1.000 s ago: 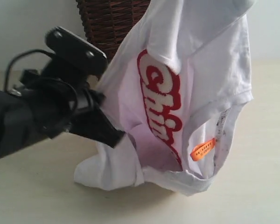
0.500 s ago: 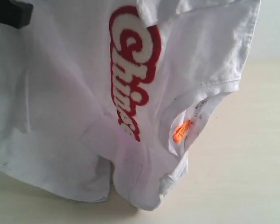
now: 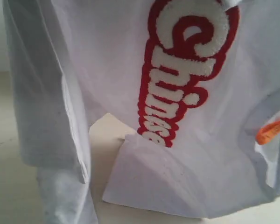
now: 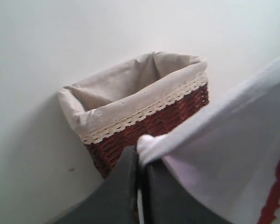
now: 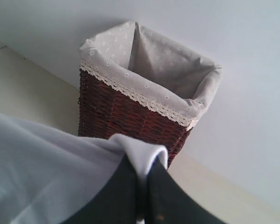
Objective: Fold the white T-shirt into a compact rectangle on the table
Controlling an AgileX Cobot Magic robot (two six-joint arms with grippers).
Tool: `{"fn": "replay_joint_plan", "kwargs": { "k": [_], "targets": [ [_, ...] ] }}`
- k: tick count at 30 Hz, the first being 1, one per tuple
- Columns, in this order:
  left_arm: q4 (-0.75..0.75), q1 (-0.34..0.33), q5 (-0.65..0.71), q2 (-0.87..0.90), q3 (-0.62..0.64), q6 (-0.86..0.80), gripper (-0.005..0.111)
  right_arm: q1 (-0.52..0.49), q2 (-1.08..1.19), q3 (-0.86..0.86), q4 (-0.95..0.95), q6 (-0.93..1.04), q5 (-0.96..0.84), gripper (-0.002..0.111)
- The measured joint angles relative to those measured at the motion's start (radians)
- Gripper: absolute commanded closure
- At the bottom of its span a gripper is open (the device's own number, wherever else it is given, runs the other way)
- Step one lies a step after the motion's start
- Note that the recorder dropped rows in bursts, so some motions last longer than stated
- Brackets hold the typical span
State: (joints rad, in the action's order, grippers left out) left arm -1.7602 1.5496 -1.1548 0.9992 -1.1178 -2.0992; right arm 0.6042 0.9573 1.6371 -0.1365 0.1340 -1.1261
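- white T-shirt (image 3: 107, 70): hangs in the air between both arms, above the table (image 3: 2, 186). It now fills the exterior view; a second ago it hung bunched at the right of that view, with the left arm's dark body in front of it.
- That arm has left the exterior view. The cloth has spread wider and come closer to the camera.
- Judgement: the shirt is being raised and stretched out for laying flat; no fold is made yet.
- left gripper (image 4: 141, 161): jaws pressed together, pinching a nub of white cloth.
- right gripper (image 5: 142, 179): likewise, pinching a rolled edge of the shirt.
- Look of the cloth: limp, falling in long drapes. The fuzzy lettering (image 3: 186, 70) in its red band runs down the cloth sideways, and an orange tag (image 3: 272, 130) shows at the neck opening.
- Whether the lowest flap touches the table cannot be told.
- wicker basket (image 4: 149, 126): stands behind the shirt, against the wall.
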Motion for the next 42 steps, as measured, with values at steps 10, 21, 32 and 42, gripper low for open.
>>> {"fn": "replay_joint_plan", "kwargs": {
  "k": [10, 21, 32, 42],
  "targets": [
    [-0.003, 0.257, -0.044, 0.014, -0.125, 0.000, 0.107, 0.000, -0.075, 0.048, 0.004, -0.002, -0.087, 0.108],
    [-0.023, -0.261, 0.046, -0.026, 0.122, -0.005, 0.107, 0.010, 0.200, -0.047, -0.155, -0.140, -0.060, 0.108],
    [0.035, -0.996, 0.801, 0.356, 0.444, 0.179, 0.107, -0.022, 0.613, -0.158, -0.189, -0.241, 0.071, 0.108],
    [0.028, -1.164, 0.817, 0.558, 0.333, 0.144, 0.056, -0.147, 0.811, -0.164, -0.296, -0.339, 0.204, 0.063]
  ]
}}
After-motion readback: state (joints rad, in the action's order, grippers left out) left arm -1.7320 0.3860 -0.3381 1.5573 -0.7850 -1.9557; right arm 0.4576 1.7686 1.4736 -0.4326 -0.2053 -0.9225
